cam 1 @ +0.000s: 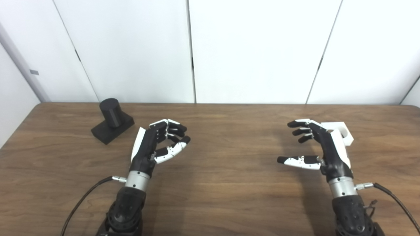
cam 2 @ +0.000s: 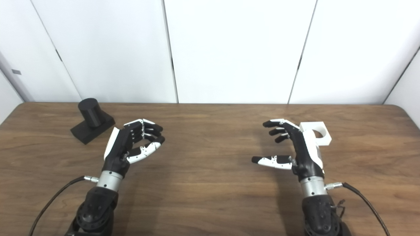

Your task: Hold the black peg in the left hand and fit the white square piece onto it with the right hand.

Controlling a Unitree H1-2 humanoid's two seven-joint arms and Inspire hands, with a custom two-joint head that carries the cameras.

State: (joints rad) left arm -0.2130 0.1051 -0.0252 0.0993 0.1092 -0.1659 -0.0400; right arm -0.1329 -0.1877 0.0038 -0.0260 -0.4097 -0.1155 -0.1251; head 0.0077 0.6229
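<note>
Dark wood grain runs across the table (cam 1: 223,183), which stands against a wall of plain white panels (cam 1: 256,49). Far over on the left, near the back edge, the black peg (cam 1: 111,113) stands upright, a short round post on a flat black base (cam 1: 108,131) turned at an angle to the table edge. Nothing touches it.

Just to the right of that base, and a little nearer, the left hand (cam 1: 154,144) hangs over the wood with its palm facing the middle of the table. Its fingers are curled partway in and its thumb reaches up toward them, but there is a gap left between, and it has hold of nothing.

Across a broad bare stretch, the right hand (cam 2: 297,149) faces back the other way. Its fingers are spread and only lightly bent, the thumb stuck out level toward the left hand; it too is empty. Behind it, partly hidden by its back, the white square piece (cam 2: 320,135) rests on the table, a block with a round hole showing on its upper face. Whether hand and block touch, I cannot tell.
</note>
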